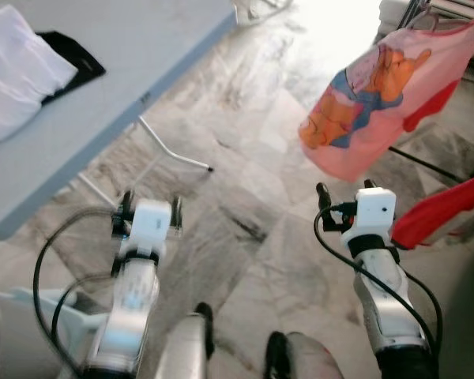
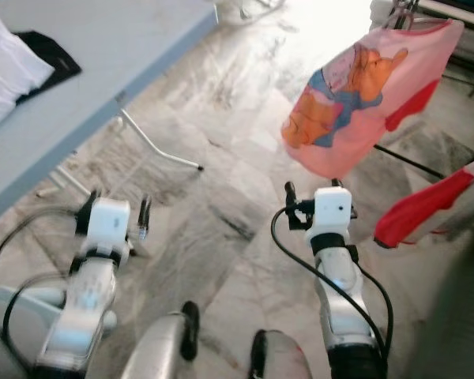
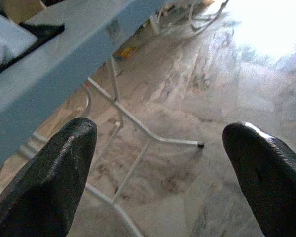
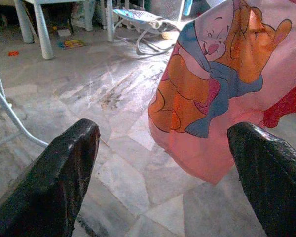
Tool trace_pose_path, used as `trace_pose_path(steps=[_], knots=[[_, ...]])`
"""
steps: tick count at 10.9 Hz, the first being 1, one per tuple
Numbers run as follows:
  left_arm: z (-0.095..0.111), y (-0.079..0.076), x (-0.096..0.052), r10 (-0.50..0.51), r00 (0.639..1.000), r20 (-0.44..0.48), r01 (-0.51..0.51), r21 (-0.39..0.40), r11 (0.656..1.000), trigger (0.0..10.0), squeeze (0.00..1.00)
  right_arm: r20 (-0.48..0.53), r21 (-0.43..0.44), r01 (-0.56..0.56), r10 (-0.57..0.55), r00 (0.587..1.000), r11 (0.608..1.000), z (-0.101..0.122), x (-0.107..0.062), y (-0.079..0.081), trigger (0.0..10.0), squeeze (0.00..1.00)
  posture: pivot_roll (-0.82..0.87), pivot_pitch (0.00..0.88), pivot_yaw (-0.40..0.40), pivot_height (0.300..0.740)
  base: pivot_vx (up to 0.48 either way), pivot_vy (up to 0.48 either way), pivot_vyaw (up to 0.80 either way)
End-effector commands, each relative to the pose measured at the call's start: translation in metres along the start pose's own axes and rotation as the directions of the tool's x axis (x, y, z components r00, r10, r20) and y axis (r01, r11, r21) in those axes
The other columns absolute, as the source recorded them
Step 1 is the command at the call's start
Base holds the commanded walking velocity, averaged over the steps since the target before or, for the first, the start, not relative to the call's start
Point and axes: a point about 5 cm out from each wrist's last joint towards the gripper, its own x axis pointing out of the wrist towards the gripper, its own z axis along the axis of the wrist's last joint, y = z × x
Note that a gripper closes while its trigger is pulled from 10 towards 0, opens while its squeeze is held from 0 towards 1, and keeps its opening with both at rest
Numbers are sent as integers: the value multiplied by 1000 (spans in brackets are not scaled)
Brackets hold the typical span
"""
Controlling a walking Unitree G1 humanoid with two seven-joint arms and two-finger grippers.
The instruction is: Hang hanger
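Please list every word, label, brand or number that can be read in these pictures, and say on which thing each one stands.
None can be read.
Pink shirt: a cartoon print, no letters.
Table edge: a small dark mark, too blurred to read.
Flat coloured item on the floor: too small to read.

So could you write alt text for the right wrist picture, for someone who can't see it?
A pink shirt printed with a cartoon bear and piglet hangs above a marble floor, seen between the right gripper's two open black fingers. White table legs stand behind.
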Motion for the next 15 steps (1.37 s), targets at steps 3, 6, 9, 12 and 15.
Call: trace_pose_path(steps=[3,6,9,12,15], knots=[[-12,4,-12,45,997,-56,-45,-11,999,10000,0,-6,-29,-89,89,996,996,-2,0,9,10000,0,16,258,-1,740,0,0,533],[-11,7,-7,62,997,-48,-63,-13,998,10000,0,9,-37,-113,113,994,993,4,12,10,10000,0,19,255,-22,740,0,0,800],[-9,5,-5,56,998,-41,-57,-18,998,10000,0,13,-47,-121,122,992,992,4,11,8,10000,0,14,255,-29,740,0,0,800],[-9,5,-4,46,998,-43,-47,-32,998,10000,0,8,-53,-138,139,990,989,3,10,10,10000,0,24,257,-34,740,0,134,800],[-10,3,-5,37,998,-55,-40,-44,998,10000,0,15,-51,-138,139,990,989,5,13,10,10000,0,29,262,-27,740,0,480,800]])
